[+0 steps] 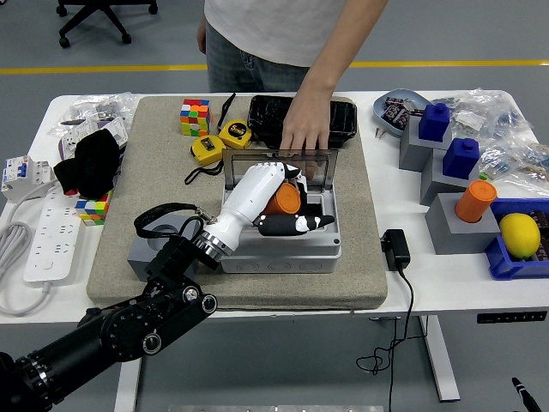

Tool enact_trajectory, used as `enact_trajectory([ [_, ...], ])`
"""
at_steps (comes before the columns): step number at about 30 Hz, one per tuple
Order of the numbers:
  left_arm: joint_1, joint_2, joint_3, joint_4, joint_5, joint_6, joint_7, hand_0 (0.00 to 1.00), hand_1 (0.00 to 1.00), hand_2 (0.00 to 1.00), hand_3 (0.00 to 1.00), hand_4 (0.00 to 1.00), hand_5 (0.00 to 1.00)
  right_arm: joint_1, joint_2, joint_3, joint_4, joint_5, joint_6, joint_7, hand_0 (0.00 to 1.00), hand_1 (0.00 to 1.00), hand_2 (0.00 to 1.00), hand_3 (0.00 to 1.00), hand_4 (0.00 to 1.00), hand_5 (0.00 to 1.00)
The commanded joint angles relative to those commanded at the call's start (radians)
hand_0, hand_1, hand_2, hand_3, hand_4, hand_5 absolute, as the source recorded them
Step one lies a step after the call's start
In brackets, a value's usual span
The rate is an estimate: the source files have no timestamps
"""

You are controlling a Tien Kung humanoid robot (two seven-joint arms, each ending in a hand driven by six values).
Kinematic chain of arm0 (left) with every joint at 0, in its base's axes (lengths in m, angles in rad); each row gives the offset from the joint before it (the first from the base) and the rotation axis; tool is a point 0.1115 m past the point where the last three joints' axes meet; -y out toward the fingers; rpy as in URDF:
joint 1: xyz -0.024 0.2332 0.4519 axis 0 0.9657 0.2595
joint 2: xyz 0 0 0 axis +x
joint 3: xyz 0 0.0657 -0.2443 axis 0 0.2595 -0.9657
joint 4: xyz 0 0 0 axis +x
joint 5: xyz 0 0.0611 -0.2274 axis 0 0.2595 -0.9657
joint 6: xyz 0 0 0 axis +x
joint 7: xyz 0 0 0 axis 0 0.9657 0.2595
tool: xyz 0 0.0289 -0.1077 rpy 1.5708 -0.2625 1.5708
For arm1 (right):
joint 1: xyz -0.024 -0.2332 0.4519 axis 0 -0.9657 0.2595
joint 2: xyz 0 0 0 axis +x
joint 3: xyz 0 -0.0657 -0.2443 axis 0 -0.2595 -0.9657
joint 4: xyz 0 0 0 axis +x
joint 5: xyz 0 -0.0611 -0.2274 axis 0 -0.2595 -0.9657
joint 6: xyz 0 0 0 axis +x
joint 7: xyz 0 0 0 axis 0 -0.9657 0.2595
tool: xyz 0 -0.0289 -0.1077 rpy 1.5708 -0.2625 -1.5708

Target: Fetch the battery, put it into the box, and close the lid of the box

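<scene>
The grey box [283, 256] stands open on the beige mat, with its clear lid [319, 168] tilted up at the back. A person's hand [304, 133] rests on the lid's top edge and holds it up. My left hand [290, 213], white with black fingers, reaches into the box from the left. It is shut on the orange battery [283, 200], which is held up at the box opening. Only a black tip of my right arm [525, 396] shows at the lower right corner.
Behind the box lie a black case [343, 118], two yellow tape measures [221, 142] and a colour cube [195, 116]. A black adapter [395, 249] lies right of the mat. Grey stands with blue blocks, an orange cylinder [474, 201] and a lemon stand at right; a power strip [47, 236] lies at left.
</scene>
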Motion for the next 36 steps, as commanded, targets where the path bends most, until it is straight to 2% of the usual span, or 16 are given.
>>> enact_trajectory([
  [9,-0.001,0.002,-0.007,0.004,0.034,0.005,-0.002,0.058,0.047,0.060,0.037,0.996,0.552,-0.002,0.001,0.000,0.000,-0.001,0.001,0.000,0.872,0.794,0.743,0.777,0.998,0.998],
  [10,0.000,0.002,-0.008,0.003,0.038,0.004,-0.001,0.117,0.119,0.129,0.121,0.997,0.552,-0.003,0.001,0.001,0.000,-0.002,0.001,0.000,0.872,0.794,0.743,0.777,0.998,0.998],
  [15,0.000,0.003,-0.009,0.001,0.061,-0.013,0.006,0.117,0.119,0.129,0.121,0.997,0.552,-0.002,0.000,-0.001,0.000,0.001,0.001,0.001,0.872,0.794,0.743,0.777,0.998,0.998],
  [16,0.000,0.003,-0.009,0.002,0.065,-0.017,0.008,0.212,0.320,0.263,0.288,0.998,0.553,-0.001,0.001,0.000,0.000,0.000,0.001,0.001,0.872,0.793,0.743,0.777,0.998,0.998],
  [21,0.000,0.004,-0.012,0.002,0.077,-0.033,0.014,0.212,0.320,0.263,0.288,0.998,0.553,-0.002,0.002,0.004,0.000,-0.003,0.000,0.000,0.872,0.793,0.743,0.777,0.998,0.998],
  [22,0.000,0.004,-0.013,0.002,0.078,-0.034,0.015,0.318,0.525,0.486,0.481,0.998,0.559,-0.002,0.002,0.004,0.000,-0.003,0.000,0.000,0.872,0.792,0.743,0.777,0.998,0.998],
  [27,0.000,0.005,-0.015,0.000,0.085,-0.036,0.017,0.318,0.525,0.486,0.481,0.998,0.559,-0.002,0.001,0.005,0.000,-0.004,0.000,0.001,0.872,0.792,0.743,0.777,0.998,0.998],
  [28,0.000,0.005,-0.015,-0.001,0.087,-0.036,0.018,0.371,0.531,0.515,0.501,0.998,0.563,-0.002,0.001,0.005,0.000,-0.003,0.000,0.002,0.875,0.792,0.743,0.777,0.998,0.998],
  [36,0.000,0.008,-0.015,-0.010,0.099,-0.041,0.023,0.384,0.525,0.506,0.494,0.998,0.564,-0.002,0.002,0.004,0.000,-0.001,0.001,0.002,0.876,0.793,0.743,0.776,0.998,0.998],
])
